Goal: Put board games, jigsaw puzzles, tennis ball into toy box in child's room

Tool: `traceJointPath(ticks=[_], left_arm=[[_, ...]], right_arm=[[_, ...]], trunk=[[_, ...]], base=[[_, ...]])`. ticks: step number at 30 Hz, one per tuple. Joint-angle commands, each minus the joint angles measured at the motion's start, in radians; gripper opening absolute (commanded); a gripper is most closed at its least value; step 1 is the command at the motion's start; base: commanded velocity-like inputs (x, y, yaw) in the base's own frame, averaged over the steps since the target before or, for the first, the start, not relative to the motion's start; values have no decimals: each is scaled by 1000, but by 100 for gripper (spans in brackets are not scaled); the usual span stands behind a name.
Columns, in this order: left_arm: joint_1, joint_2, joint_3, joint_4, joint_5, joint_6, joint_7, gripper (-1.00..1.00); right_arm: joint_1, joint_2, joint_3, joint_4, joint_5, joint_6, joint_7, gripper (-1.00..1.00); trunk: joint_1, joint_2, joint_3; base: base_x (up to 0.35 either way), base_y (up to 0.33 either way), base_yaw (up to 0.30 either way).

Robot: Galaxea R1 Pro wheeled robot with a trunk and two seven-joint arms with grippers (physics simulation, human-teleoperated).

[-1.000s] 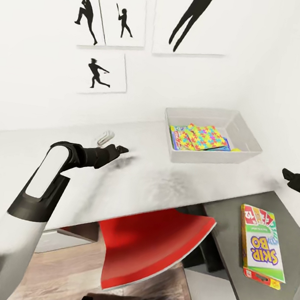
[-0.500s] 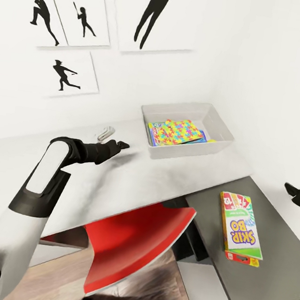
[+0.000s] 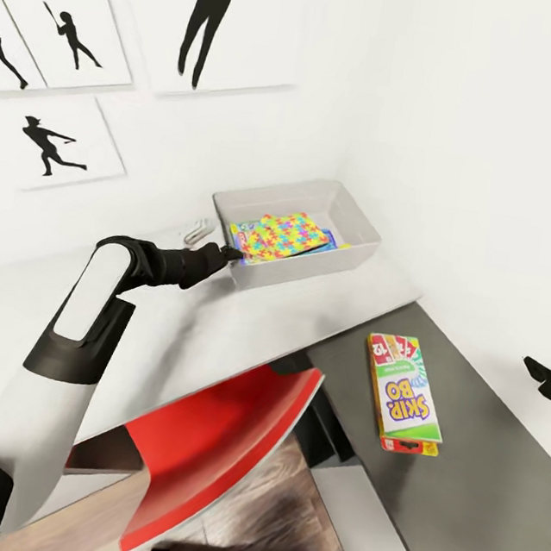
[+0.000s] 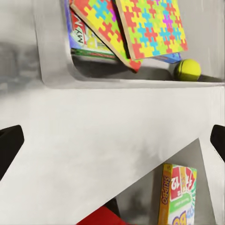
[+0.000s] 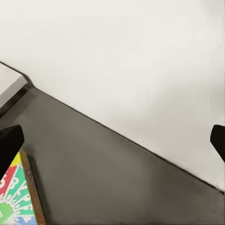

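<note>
On the white table, my left wrist view reveals a tennis ball in the toy box; both grippers gape empty (Skip-Bo box lies between them).

Everything's lit bright and even, walls nearly blown out to white. Soft smudgy shadows are cast on the tabletop. Straight lines get stretched toward the head view's edges

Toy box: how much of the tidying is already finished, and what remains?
The toy box already holds the jigsaw puzzles, the tennis ball and at least one game box underneath. Both grippers are open and empty. The Skip-Bo box lies on the dark desk section, not yet packed.
</note>
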Motion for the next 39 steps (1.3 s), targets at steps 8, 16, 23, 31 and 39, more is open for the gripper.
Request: traceJointPath(ticks=[8, 16, 23, 31, 39], left_arm=[[-46, -8, -29, 31, 4, 0, 13, 100], [-99, -11, -92, 88, 0, 0, 14, 100], [-130, -12, -121, 153, 5, 0, 13, 100], [-141, -7, -129, 228, 7, 0, 13, 100], [-145, -3, -131, 296, 7, 0, 11, 100]], right_arm=[[8, 2, -32, -1, -1, 5, 16, 100], [21, 5, -48, -1, -2, 4, 36, 100], [28, 5, -53, 0, -3, 5, 86, 100], [31, 4, -51, 2, -1, 7, 115, 100], [30, 4, -48, 4, -1, 7, 124, 100]], trunk=[[1, -2, 1], [1, -2, 4], [1, -2, 7], [1, -2, 10], [1, -2, 11]], base=[[0, 0, -278], [0, 0, -278], [0, 0, -278], [0, 0, -278], [0, 0, -279]])
